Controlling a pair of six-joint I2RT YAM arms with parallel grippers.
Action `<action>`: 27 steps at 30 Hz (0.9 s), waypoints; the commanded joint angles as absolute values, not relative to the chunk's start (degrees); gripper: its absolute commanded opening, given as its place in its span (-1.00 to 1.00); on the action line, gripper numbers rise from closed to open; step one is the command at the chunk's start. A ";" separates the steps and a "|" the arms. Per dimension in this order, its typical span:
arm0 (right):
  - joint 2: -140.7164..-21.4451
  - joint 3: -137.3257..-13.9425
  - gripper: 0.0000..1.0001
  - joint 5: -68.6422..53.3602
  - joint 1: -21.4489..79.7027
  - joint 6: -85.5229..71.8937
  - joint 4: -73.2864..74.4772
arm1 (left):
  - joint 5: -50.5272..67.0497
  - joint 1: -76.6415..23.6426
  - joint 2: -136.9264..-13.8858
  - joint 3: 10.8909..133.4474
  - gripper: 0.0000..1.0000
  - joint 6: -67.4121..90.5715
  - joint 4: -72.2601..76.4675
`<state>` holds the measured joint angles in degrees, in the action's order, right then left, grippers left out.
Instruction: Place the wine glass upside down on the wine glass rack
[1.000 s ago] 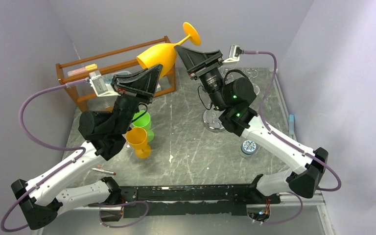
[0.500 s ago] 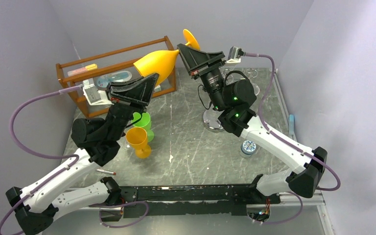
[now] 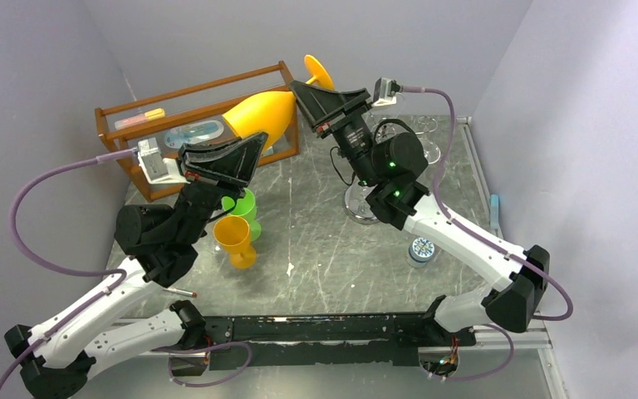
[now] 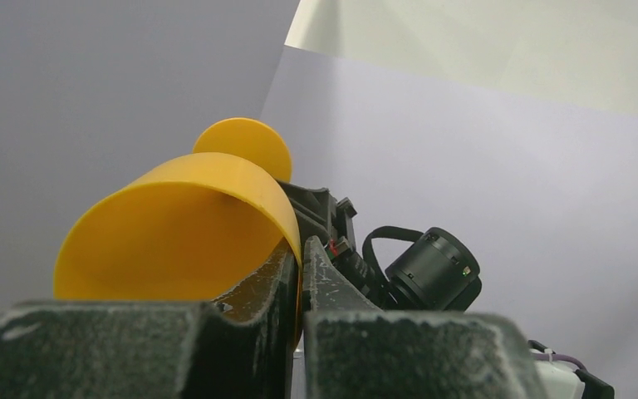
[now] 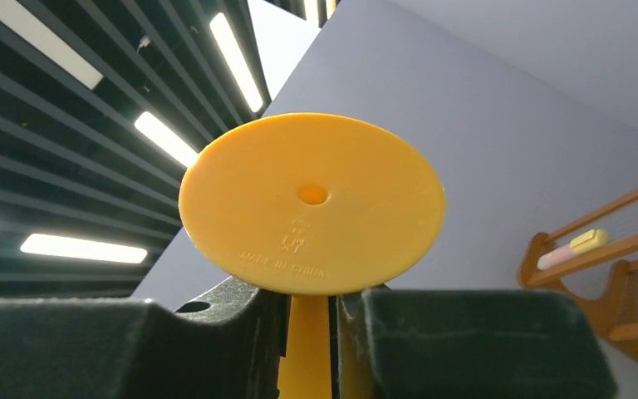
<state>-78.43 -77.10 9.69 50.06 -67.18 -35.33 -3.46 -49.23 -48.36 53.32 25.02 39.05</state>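
Right wrist, right end effector (image 5: 308, 312) narrow on wine glass (image 5: 311, 204) stem, left end effector (image 4: 297, 262) pinching its bowl rim.

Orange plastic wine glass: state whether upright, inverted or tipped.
Tipped, nearly horizontal: the top view shows the orange plastic wine glass with bowl left, foot right.

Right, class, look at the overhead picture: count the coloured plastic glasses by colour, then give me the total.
Orange: 2, the wine glass held in the air and the goblet standing on the table.
Green: 1, the green cup just behind the goblet.
Total: 3.
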 commanded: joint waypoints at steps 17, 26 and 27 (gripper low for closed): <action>-74.46 -76.85 -1.00 11.29 50.44 -34.13 -35.22 | -2.46 -49.42 -45.20 65.55 0.93 21.12 -18.28; -73.59 -69.74 -1.00 -3.92 50.42 -17.62 -41.68 | 4.29 -49.39 -40.44 69.46 0.93 15.66 -21.23; -73.40 -69.59 -1.00 -6.03 50.40 -16.08 -41.21 | 5.05 -49.43 -40.64 71.12 0.93 16.16 -21.45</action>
